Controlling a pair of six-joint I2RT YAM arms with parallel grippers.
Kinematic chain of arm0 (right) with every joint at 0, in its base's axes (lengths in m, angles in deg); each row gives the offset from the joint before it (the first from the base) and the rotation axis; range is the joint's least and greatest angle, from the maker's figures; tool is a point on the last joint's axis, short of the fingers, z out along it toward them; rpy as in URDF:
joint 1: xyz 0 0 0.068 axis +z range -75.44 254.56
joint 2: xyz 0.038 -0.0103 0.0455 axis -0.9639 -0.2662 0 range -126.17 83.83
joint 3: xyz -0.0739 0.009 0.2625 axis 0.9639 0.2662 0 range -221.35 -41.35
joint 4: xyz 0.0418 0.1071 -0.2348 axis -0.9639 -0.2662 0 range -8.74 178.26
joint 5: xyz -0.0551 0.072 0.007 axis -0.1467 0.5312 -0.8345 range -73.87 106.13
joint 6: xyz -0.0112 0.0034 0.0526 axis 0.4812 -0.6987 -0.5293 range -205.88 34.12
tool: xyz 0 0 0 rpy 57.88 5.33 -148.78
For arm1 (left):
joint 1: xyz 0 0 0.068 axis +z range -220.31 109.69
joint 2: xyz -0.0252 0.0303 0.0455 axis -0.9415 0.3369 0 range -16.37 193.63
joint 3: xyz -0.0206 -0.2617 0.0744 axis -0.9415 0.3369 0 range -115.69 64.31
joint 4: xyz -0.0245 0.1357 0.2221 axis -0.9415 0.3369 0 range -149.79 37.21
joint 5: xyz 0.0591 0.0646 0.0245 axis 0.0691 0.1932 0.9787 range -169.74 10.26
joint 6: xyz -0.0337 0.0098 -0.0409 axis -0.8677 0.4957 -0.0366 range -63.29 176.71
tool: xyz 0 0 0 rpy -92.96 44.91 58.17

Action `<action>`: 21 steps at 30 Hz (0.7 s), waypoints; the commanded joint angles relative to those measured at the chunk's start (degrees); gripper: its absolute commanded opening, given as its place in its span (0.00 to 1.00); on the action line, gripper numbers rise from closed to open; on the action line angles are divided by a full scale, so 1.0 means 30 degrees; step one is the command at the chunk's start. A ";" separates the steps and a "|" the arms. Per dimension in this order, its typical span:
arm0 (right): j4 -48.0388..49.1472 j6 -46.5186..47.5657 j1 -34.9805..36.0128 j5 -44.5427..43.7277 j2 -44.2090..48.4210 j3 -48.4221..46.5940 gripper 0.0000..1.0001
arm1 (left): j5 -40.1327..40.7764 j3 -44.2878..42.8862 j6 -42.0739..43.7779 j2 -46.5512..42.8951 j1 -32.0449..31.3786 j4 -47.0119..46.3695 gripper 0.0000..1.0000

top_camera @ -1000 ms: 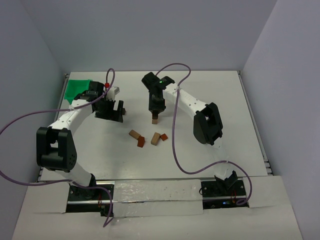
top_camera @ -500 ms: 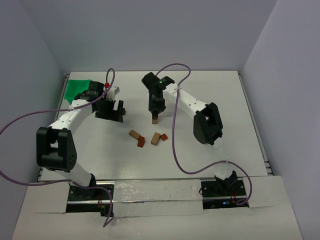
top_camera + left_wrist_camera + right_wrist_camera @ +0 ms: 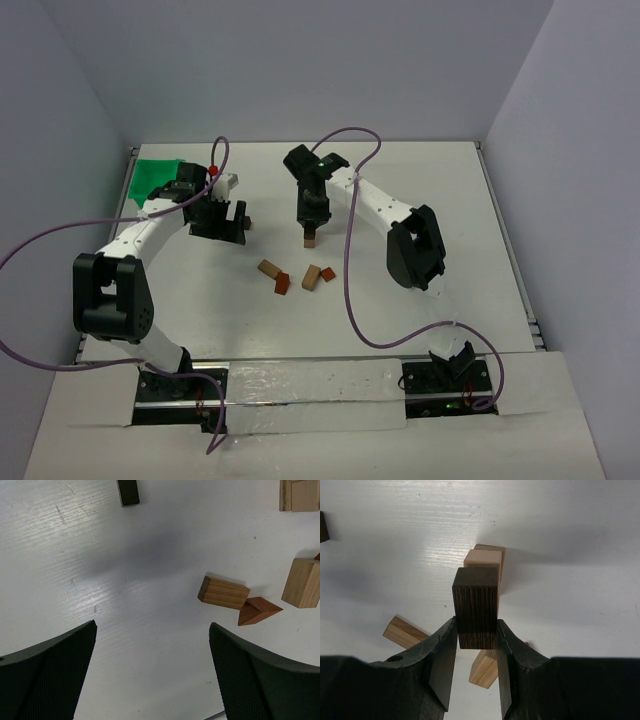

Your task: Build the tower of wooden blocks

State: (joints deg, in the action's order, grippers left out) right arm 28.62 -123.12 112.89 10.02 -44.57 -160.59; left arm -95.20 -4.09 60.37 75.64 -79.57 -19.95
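Observation:
My right gripper is shut on a dark brown block, held upright directly over a short stack of tan blocks at mid-table. I cannot tell whether the block touches the stack. My left gripper is open and empty over bare table to the left. Loose blocks lie in front of the stack: a tan block, a reddish-brown wedge, another tan block and a small reddish piece.
A small dark block lies just beside my left gripper. A green plastic bin stands at the far left corner. Purple cables loop over both arms. Walls close in the white table at the back and sides.

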 commanded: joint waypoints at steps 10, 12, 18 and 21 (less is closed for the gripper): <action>0.0279 -0.0023 -0.0236 -0.0150 -0.0208 -0.0133 0.35 | -0.0412 -0.0930 0.0150 0.0385 0.0208 -0.0417 0.99; 0.0279 -0.0059 -0.0256 -0.0180 -0.0228 -0.0048 0.36 | -0.0431 -0.0930 0.0166 0.0375 0.0214 -0.0417 0.99; 0.0292 -0.0011 -0.0249 -0.0112 -0.0337 -0.0126 0.45 | -0.0487 -0.0888 0.0169 0.0385 0.0227 -0.0388 0.99; 0.0334 0.0018 -0.0236 0.0037 -0.0355 -0.0097 0.47 | -0.0470 -0.0871 0.0212 0.0356 0.0244 -0.0391 0.99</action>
State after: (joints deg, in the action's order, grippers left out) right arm 28.62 -122.93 112.54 10.15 -44.98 -160.59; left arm -95.20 -4.09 60.42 76.56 -79.31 -19.95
